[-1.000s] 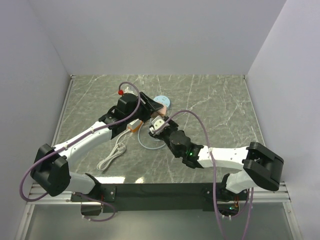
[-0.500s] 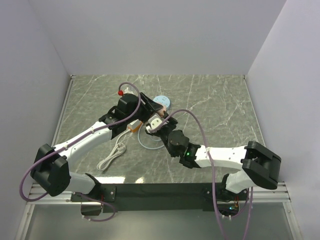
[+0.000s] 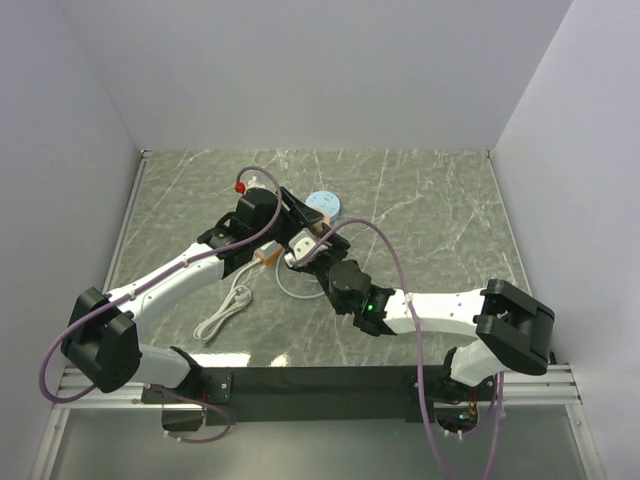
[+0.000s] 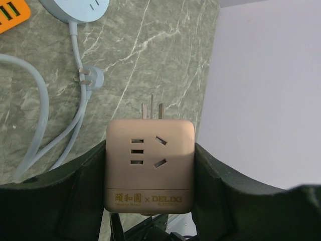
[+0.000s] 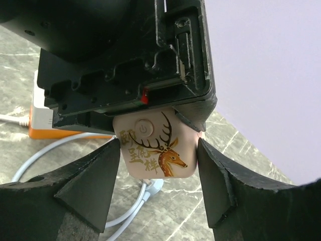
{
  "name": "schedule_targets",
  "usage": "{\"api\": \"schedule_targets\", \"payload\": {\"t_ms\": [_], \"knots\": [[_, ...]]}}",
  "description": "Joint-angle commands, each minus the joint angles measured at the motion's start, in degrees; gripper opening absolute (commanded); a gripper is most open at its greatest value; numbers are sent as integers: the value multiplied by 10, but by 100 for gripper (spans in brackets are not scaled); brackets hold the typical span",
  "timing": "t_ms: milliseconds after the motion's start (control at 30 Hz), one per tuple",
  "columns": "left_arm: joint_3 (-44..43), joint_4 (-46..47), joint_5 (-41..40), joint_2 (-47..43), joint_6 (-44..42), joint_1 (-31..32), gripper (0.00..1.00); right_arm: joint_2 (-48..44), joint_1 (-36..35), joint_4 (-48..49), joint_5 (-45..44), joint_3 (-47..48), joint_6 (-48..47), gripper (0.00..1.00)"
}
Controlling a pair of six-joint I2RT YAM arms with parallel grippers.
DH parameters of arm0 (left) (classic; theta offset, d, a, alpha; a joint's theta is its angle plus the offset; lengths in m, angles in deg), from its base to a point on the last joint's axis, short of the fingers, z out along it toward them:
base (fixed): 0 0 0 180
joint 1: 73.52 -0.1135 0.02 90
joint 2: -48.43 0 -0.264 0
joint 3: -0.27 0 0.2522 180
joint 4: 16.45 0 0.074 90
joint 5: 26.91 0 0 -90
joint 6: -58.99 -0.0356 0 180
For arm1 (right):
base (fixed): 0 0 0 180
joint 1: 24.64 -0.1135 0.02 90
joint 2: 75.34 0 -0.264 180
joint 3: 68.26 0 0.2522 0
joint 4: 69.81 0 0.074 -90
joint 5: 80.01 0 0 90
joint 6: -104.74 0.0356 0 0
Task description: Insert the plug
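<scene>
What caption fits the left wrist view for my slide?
Left claw grips a beige Delixi socket adapter, prongs forward; a blue plug lies beyond.

Marble table [image 3: 430, 200] (grey-green) bears blue socket [image 3: 325, 203], white cable [image 3: 224, 317].

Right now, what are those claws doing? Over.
Left claw clamps beige adapter. Right claw straddles the same adapter's deer-print end. Adapter's front sockets empty.

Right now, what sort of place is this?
Probably a robot test cell rather than a home: a marble-look table boxed in by blank white panels, with a beige socket adapter and white cable as props.
</scene>
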Motion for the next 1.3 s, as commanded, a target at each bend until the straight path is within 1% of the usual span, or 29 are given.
{"api": "schedule_targets", "payload": {"t_ms": [0,567,700,1000,1067,1100,1200,1267], "knots": [[-25,25,7,-9,4,6,1,-10,-12,0,4,-1,13,70],[-24,19,6,-16,-1,6,1,22,-18,-41,-5,7,38,70],[-24,20,6,-9,0,6,1,29,-19,-35,-19,6,34,70],[-6,31,6,12,12,5,1,59,-18,-36,-12,8,49,72],[-1,37,5,17,10,6,1,52,-19,-28,-8,-6,58,73],[5,38,-12,20,7,6,1,44,-17,-21,-4,-12,70,73],[21,37,-35,44,10,5,1,-14,-10,-16,28,-48,104,74],[19,26,-48,78,8,5,1,-70,6,-20,62,-78,121,74]]}}
